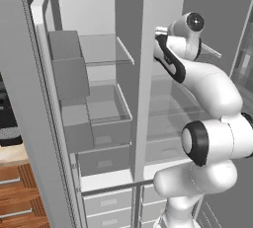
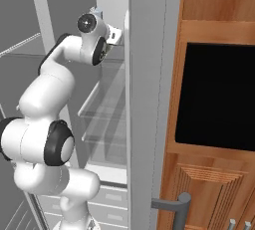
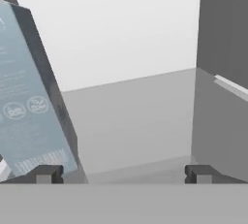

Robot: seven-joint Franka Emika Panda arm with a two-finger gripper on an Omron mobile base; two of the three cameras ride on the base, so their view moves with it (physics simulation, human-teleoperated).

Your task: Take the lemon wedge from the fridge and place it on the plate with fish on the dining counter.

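A white robot arm reaches deep into the tall grey two-door fridge (image 1: pixel 143 89), its doors swung open, the hand up at an upper pale grey shelf (image 3: pixel 135 116). The two-finger gripper (image 3: pixel 121 173) has its jaws spread wide apart, with nothing between them. A pale blue-grey printed carton (image 3: pixel 29 106) leans at the left of the hand view, just beside one dark fingertip (image 3: pixel 46 173). The lemon wedge cannot be made out on the bare shelf ahead, so which way it lies from the jaws cannot be told; the search likely goes on.
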